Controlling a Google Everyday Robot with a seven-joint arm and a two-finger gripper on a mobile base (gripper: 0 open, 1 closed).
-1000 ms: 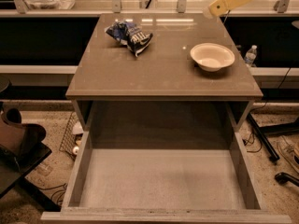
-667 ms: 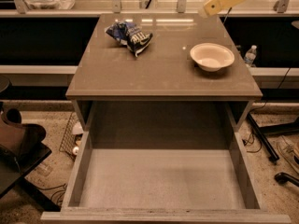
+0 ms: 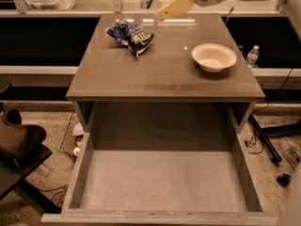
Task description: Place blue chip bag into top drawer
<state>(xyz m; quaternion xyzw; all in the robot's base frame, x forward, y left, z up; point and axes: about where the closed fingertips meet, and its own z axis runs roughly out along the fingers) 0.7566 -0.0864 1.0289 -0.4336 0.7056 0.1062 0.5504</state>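
The blue chip bag [image 3: 131, 34] lies crumpled on the back left of the cabinet top [image 3: 155, 74]. It is dark blue with white lettering. The top drawer [image 3: 160, 180] is pulled fully open below the top, with a plain flat bottom and nothing in it. My gripper [image 3: 173, 6] is a pale yellow shape on a white arm coming in from the upper right. It hangs above the back edge of the top, up and to the right of the bag and apart from it.
A white bowl [image 3: 214, 57] stands on the right side of the top. A water bottle [image 3: 252, 56] stands behind the right edge. A dark chair [image 3: 16, 145] and a wire basket [image 3: 70, 135] are at the left, with cables [image 3: 268, 140] on the floor at the right.
My gripper has moved left along the back of the top, from above the bowl's side toward the chip bag. The bag, bowl and drawer have not moved.
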